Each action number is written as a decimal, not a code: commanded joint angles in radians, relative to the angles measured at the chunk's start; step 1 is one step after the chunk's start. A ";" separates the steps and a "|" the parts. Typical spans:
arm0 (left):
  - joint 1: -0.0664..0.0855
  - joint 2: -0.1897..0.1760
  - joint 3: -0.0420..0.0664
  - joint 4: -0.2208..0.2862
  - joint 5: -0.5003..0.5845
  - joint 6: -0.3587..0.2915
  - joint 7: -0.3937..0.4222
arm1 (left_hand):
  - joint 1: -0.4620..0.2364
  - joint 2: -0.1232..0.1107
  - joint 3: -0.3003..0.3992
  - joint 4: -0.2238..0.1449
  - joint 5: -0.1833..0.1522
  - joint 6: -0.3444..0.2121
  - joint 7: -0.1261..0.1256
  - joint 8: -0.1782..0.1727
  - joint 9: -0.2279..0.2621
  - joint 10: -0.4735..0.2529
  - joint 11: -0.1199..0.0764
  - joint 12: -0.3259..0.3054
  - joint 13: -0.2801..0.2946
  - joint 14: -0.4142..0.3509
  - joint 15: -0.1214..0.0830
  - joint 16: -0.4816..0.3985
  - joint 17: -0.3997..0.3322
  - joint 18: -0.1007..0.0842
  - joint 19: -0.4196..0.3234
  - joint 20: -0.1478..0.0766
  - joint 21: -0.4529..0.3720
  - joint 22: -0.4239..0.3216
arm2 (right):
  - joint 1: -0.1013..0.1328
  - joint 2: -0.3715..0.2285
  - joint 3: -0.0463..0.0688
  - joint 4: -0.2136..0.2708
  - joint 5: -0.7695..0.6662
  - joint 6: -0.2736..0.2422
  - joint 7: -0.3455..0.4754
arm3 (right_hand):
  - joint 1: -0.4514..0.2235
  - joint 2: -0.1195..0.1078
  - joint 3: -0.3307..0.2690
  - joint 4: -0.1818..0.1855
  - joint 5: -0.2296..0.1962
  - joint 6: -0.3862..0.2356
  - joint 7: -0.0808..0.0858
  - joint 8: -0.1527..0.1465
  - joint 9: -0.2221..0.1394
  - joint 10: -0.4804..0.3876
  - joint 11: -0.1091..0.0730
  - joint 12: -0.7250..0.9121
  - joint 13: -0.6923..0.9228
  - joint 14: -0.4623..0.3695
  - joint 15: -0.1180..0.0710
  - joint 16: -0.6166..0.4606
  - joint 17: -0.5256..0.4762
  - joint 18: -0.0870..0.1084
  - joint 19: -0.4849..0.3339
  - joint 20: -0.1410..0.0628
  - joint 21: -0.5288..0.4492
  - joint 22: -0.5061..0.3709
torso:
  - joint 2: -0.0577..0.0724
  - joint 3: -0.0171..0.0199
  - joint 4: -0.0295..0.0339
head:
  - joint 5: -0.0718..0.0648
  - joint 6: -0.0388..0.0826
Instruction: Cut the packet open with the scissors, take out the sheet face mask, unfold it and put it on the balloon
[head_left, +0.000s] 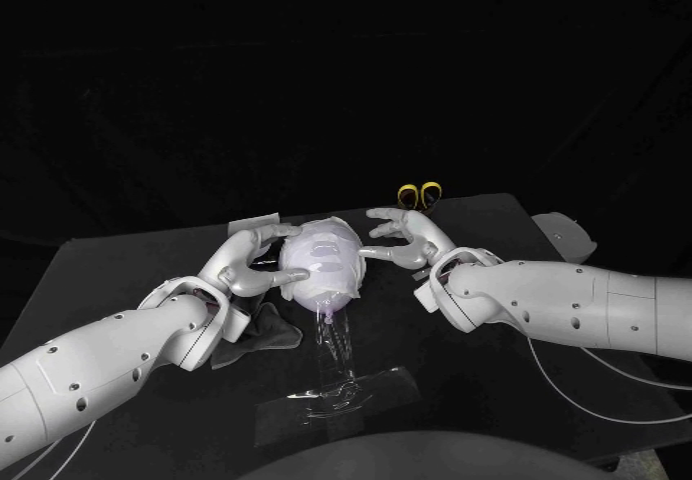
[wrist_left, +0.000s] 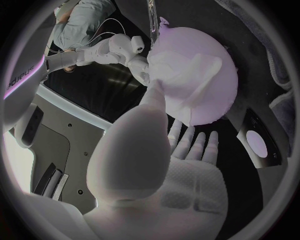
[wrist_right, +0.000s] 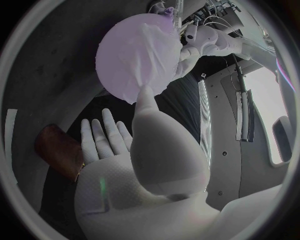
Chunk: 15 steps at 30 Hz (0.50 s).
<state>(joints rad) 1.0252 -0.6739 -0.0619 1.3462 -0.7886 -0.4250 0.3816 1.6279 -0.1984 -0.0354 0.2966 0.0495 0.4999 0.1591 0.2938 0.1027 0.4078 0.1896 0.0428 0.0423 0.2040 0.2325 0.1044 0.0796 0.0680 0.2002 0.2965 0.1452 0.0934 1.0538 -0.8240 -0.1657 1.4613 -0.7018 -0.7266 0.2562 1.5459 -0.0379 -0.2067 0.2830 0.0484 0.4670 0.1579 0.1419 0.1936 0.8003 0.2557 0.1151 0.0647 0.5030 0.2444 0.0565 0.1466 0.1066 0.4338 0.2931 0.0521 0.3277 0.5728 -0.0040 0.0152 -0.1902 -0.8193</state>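
the balloon (head_left: 306, 288) is pale purple and stands up in the middle of the tabletop (head_left: 490, 215), on a clear stand (head_left: 340, 385). the white sheet face mask (head_left: 332, 246) lies on the balloon and covers its top and front. the holes in the mask face up.

the left hand (head_left: 248, 265) is at one side of the balloon and the right hand (head_left: 405, 240) is at the other side. both hands touch it.

from the left wrist, the left hand (wrist_left: 156, 165) has its thumb tip on the mask (wrist_left: 187, 70). its other fingers (wrist_left: 190, 145) are spread apart below the balloon (wrist_left: 215, 95) and hold nothing. the right hand (wrist_left: 122, 50) shows on the far side.

from the right wrist, the right hand (wrist_right: 144, 160) has its thumb tip on the edge of the mask (wrist_right: 159, 55) too. its fingers (wrist_right: 103, 132) are spread apart and hold nothing. the balloon (wrist_right: 119, 55) is just past them, with the left hand (wrist_right: 203, 42) behind it.

the scissors (head_left: 418, 193) with yellow handles stand in a brown cup at the far edge of the tabletop, right behind the right hand's fingers. a flat white piece (head_left: 257, 220) lies just behind the left hand. a dark crumpled thing (head_left: 267, 335) lies beside the left wrist
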 joint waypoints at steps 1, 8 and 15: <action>0.001 0.003 0.000 0.001 -0.002 0.016 -0.004 | 0.002 0.007 0.006 0.001 0.001 0.003 0.069 -0.004 0.001 0.001 0.004 -0.002 0.000 0.000 -0.009 -0.005 -0.001 -0.011 0.002 0.000 -0.004 -0.001 | -0.001 0.010 0.000 -0.014 -0.095 0.031 -0.011 | 0.001 -0.008 -0.007 -0.001 -0.001 -0.011 0.140 -0.008 -0.003 -0.007 0.000 -0.005 -0.001 -0.013 0.000 -0.005 -0.004 0.006 -0.009 -0.002 0.000 -0.004 | 0.000 0.0004 -0.0008 | 0.003 -0.002; 0.001 0.004 0.000 -0.001 -0.002 0.016 -0.006 | 0.002 0.007 0.006 0.001 0.001 0.003 0.070 -0.005 0.001 0.001 0.006 -0.002 0.000 -0.002 -0.011 -0.006 -0.002 -0.011 0.002 0.000 -0.004 -0.002 | -0.003 0.023 0.000 -0.031 -0.187 0.048 -0.040 | 0.009 -0.013 -0.011 -0.002 -0.001 -0.017 0.139 -0.011 -0.006 -0.011 0.001 -0.008 -0.001 -0.030 0.001 -0.008 -0.010 0.004 -0.015 -0.002 -0.001 -0.011 | -0.001 0.0011 -0.0026 | 0.003 -0.005; 0.001 0.004 0.000 -0.003 -0.002 0.017 -0.009 | 0.002 0.007 0.006 0.001 0.001 0.002 0.072 -0.005 0.001 0.000 0.008 -0.002 -0.001 -0.002 -0.012 -0.007 -0.002 -0.011 0.001 0.000 -0.005 -0.002 | -0.015 0.030 -0.001 -0.045 -0.280 0.069 -0.078 | 0.019 -0.021 -0.013 -0.003 -0.001 -0.020 0.139 -0.013 -0.008 -0.014 0.001 -0.010 -0.001 -0.043 0.002 -0.010 -0.015 0.003 -0.025 -0.002 -0.002 -0.021 | -0.001 0.0014 -0.0030 | 0.003 -0.008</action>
<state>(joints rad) 1.0253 -0.6724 -0.0618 1.3430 -0.7885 -0.4228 0.3776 1.6280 -0.1984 -0.0354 0.2966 0.0496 0.4999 0.1590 0.2938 0.1024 0.4078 0.1895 0.0428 0.0423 0.2041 0.2251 0.1044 0.0789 0.0681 0.2003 0.2966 0.1453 0.0927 1.0427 -0.7969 -0.1656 1.4169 -0.8831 -0.6967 0.2119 1.5635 -0.0556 -0.2137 0.2814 0.0485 0.4535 0.1571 0.1347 0.1872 0.7930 0.2556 0.1111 0.0649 0.4674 0.2484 0.0523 0.1323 0.1065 0.4133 0.2917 0.0520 0.3065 0.5721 -0.0027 0.0127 -0.1861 -0.8264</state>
